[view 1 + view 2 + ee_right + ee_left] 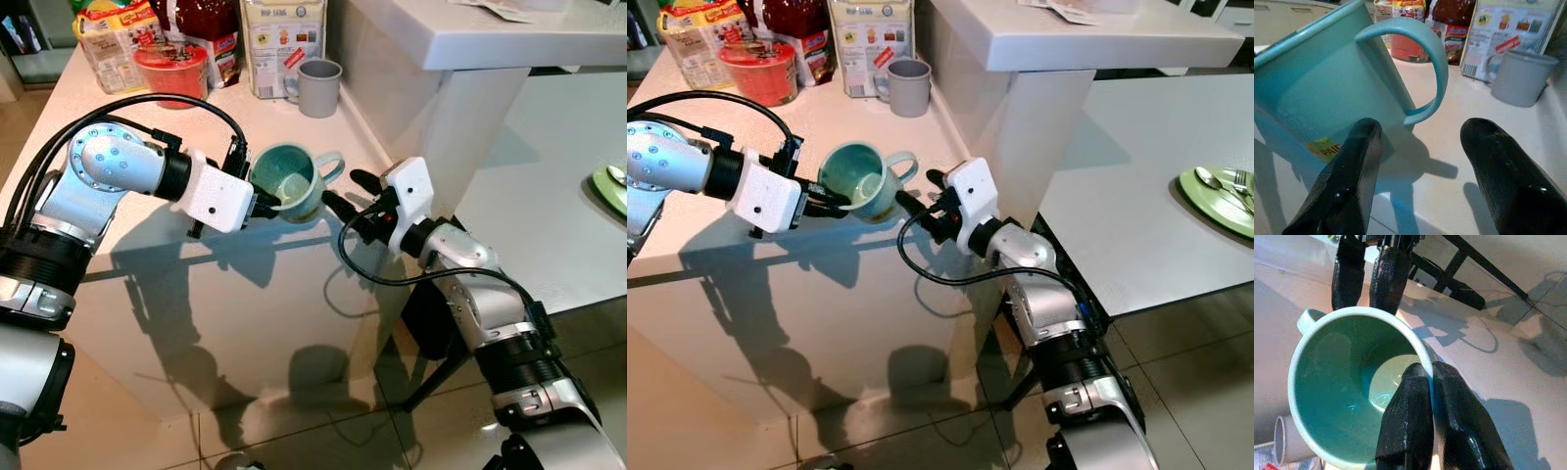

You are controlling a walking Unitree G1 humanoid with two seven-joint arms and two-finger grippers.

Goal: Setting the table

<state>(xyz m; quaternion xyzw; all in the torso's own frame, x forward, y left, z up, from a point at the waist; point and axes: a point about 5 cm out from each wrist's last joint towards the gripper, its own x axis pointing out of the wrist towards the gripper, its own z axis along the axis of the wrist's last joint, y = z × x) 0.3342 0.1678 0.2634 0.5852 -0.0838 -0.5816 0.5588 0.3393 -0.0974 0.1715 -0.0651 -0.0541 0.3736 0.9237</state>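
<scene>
teal mug (292, 182) is held tilted over the worktop (255, 284) near its right edge | left gripper (272, 201) is clenched on the mug rim, one finger inside | right gripper (345, 194) is spread, fingers apart, just beside the mug handle, not touching | grey mug (318, 86) is seen at the worktop's far right edge, groceries behind
</scene>
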